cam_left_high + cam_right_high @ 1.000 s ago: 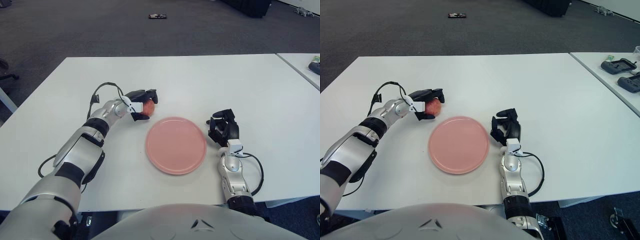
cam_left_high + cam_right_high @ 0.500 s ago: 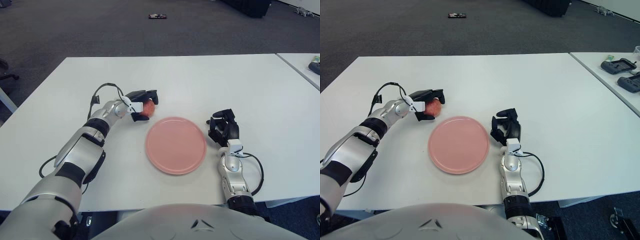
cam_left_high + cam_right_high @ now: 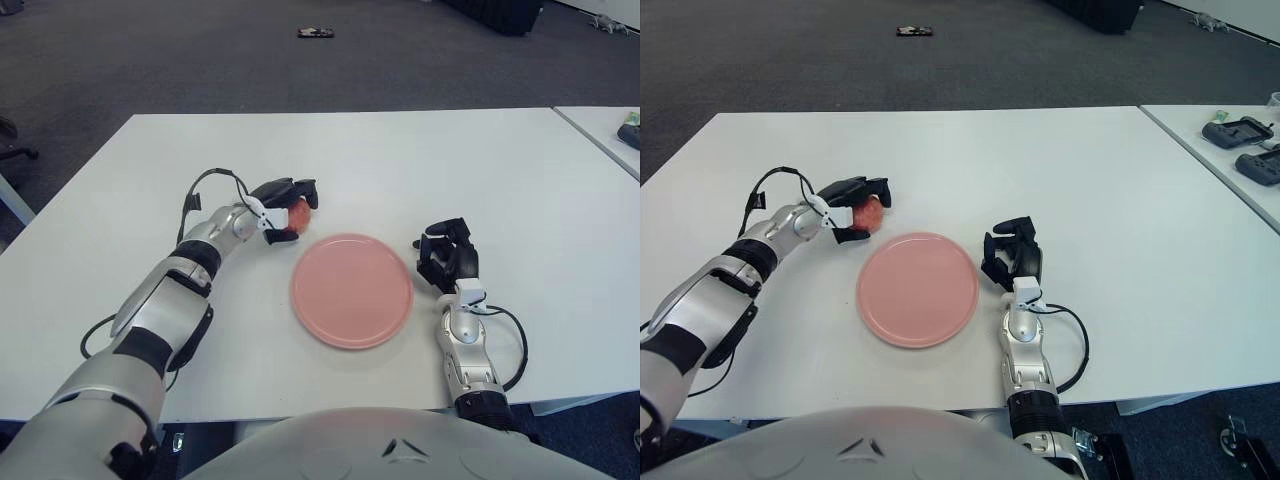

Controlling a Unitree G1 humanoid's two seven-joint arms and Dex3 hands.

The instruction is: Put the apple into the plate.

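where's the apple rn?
In the left hand, the apple sits left of centre on the white table, just beyond the pink plate's upper-left rim, not over it.

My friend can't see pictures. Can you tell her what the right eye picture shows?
The robot's left hand grips a red apple just beyond the left edge of an empty pink plate on a white table. Its right hand rests beside the plate's right edge.

White table (image 3: 400,160), dark grey carpet (image 3: 150,50) — second table (image 3: 1230,170)
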